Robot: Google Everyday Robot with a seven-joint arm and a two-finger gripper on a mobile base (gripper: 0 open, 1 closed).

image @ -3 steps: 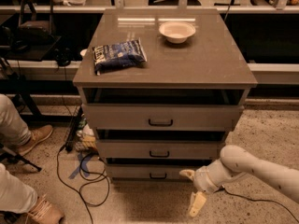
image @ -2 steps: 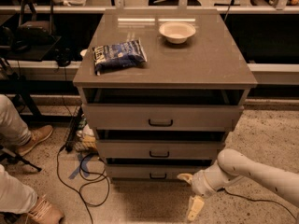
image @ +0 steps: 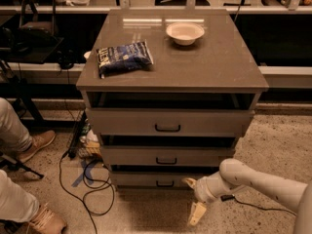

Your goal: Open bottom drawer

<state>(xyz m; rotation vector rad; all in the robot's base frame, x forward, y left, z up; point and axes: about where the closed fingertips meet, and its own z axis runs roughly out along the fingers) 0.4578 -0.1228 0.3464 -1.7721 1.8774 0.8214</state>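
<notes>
Fingers (image: 197, 213) spread wide, empty; the cream gripper (image: 194, 198) hangs just before the grey-taupe bottom drawer (image: 141, 180), whose long front lies horizontal, facing the camera; the white arm (image: 263, 182) stretches low from the picture's right.

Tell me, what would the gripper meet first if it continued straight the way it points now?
Probably the floor in front of the bottom drawer; the open gripper at its right end points down and left, depth unclear.

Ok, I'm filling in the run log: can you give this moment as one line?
step: pre-grasp | gripper: open, low, right of handle | bottom drawer: shut | handle: not gripped
</notes>
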